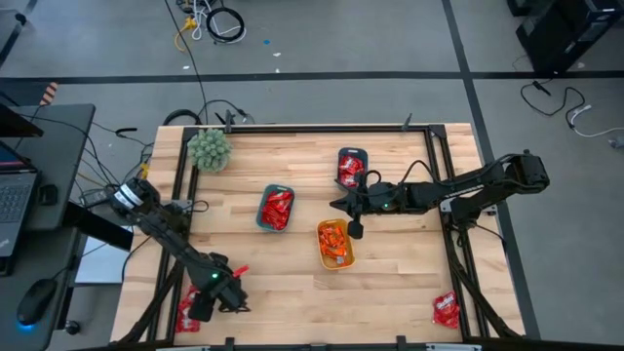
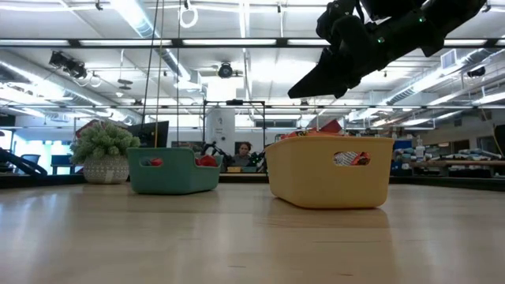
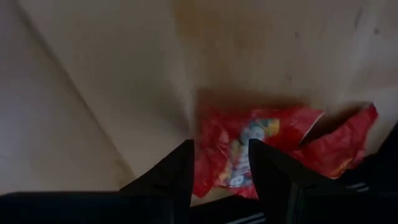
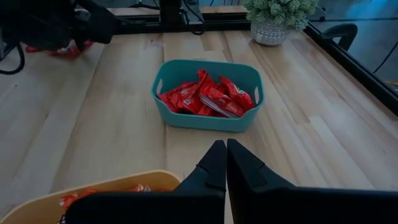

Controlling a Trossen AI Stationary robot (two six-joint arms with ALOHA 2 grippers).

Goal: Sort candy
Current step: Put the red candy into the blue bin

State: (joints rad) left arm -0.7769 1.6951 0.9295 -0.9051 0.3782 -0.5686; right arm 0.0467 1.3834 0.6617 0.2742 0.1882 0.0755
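The left claw (image 1: 203, 309), at the lower left of the high view, straddles a red candy (image 3: 249, 146) lying on the surface (image 1: 292, 283), fingers spread, not yet grasping. The right claw (image 1: 355, 231), clenched empty, hovers at centre just above the yellow tray (image 1: 334, 261) of orange candies, beside the teal tray (image 4: 205, 118) of red ones.

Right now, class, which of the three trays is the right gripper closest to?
The yellow tray: the shut right gripper hangs at its edge; the teal and blue trays lie farther off.
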